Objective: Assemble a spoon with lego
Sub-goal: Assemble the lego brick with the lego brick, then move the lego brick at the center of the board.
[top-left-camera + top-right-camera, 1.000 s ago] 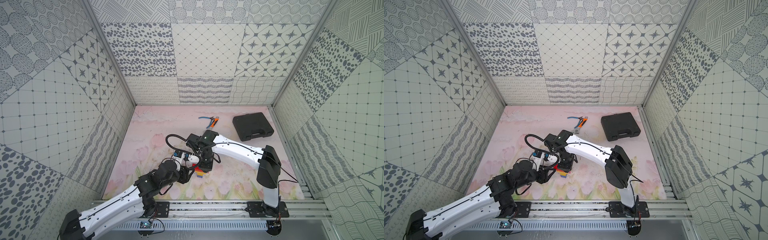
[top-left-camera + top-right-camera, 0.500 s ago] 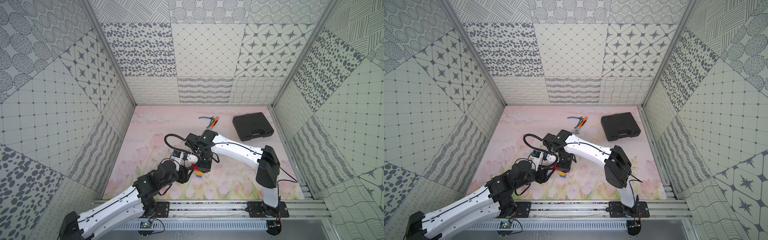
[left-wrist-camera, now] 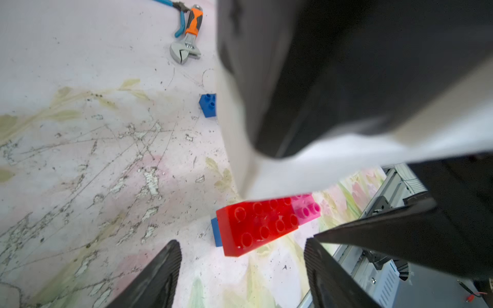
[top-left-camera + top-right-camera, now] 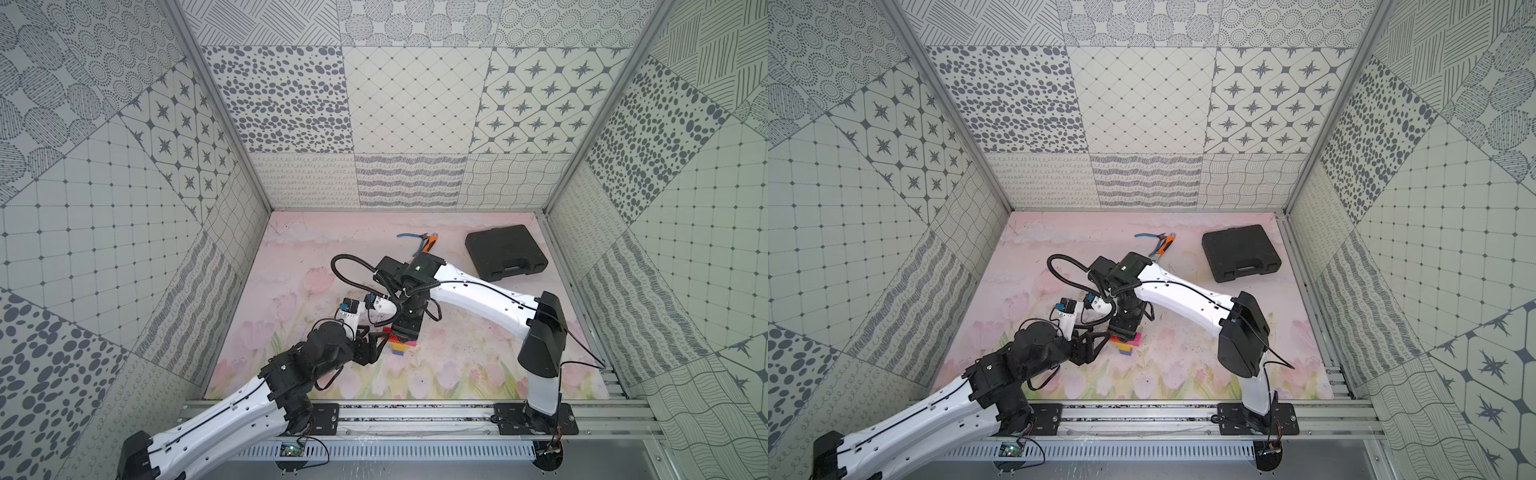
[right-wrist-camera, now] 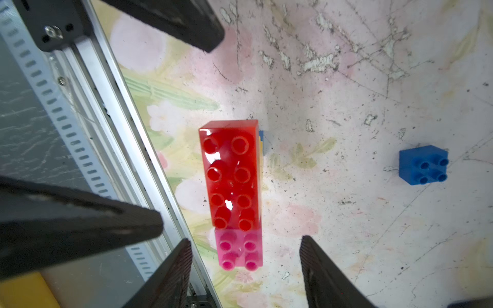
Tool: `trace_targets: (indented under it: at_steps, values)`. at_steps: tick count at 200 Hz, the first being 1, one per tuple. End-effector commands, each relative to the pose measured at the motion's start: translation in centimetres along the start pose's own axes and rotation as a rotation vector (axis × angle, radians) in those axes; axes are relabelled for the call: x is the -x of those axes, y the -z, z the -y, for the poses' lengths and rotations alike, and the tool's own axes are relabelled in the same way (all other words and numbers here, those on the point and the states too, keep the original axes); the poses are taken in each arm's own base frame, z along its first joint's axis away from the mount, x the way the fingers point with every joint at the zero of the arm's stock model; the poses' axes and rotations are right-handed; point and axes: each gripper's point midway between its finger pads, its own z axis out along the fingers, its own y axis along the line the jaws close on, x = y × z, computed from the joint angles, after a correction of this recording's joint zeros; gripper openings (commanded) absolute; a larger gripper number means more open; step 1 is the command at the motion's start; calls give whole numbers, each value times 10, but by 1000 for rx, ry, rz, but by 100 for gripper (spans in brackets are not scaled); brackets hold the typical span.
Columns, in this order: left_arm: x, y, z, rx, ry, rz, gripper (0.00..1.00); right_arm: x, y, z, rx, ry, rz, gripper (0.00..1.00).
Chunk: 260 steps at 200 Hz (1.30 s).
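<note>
The spoon (image 4: 398,343) is a stacked lego build on the mat, free of both grippers. From above, its top is a red oblong brick (image 5: 230,173) joined to a pink square brick (image 5: 238,250), with blue and yellow edges showing beneath. My right gripper (image 5: 245,245) hangs open over the pink end, jaws apart from it on both sides. My left gripper (image 3: 241,248) is open beside the red brick (image 3: 256,226), not touching it. A loose blue square brick (image 5: 422,165) lies on the mat a little way off.
An orange-handled wrench (image 3: 188,45) and blue-handled pliers (image 4: 409,237) lie further back. A shut black case (image 4: 505,253) sits at the back right. The metal rail (image 4: 415,415) runs along the front edge, close to the build.
Both grippers have opened wider. The right jaws have come off the build, which now stands free.
</note>
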Motion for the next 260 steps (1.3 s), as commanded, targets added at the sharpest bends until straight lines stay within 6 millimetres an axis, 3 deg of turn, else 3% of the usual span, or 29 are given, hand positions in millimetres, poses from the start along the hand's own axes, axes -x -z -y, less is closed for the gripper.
trace_targets:
  at_steps: [1,21,59,84,103,124,149,171,191,207,218,242,255,260]
  values:
    - [-11,9,-2,9,-31,-46,77,35,58,-9,-3,7,271,66]
    - [-11,11,-4,20,-31,-45,77,29,66,0,-51,-52,295,53]
    - [-11,11,-4,22,-28,-49,72,9,47,-2,-28,-143,220,0]
    - [-11,11,-3,20,-27,-50,72,4,28,-1,-10,-177,191,0]
    - [-11,11,-4,19,-27,-50,72,6,25,3,-11,-207,215,0]
    - [-10,11,-2,13,-32,-50,72,4,33,21,-43,-269,269,0]
    - [-10,13,-3,23,-40,-57,72,-18,40,50,-109,-379,260,0]
    - [-6,15,-1,19,-45,-47,72,-61,38,89,-174,-585,197,0]
    - [-4,15,1,14,-47,-41,72,-118,34,131,-241,-838,146,0]
    - [-4,15,0,17,-51,-41,73,-162,30,155,-284,-997,102,6]
    - [-4,15,0,22,-52,-45,73,-190,28,168,-330,-1074,75,20]
    - [-3,15,0,20,-56,-38,73,-234,19,196,-324,-1257,115,28]
    - [-3,15,0,21,-59,-38,73,-253,15,211,-358,-1316,131,44]
    - [-3,14,1,20,-60,-39,74,-258,11,215,-353,-1339,140,46]
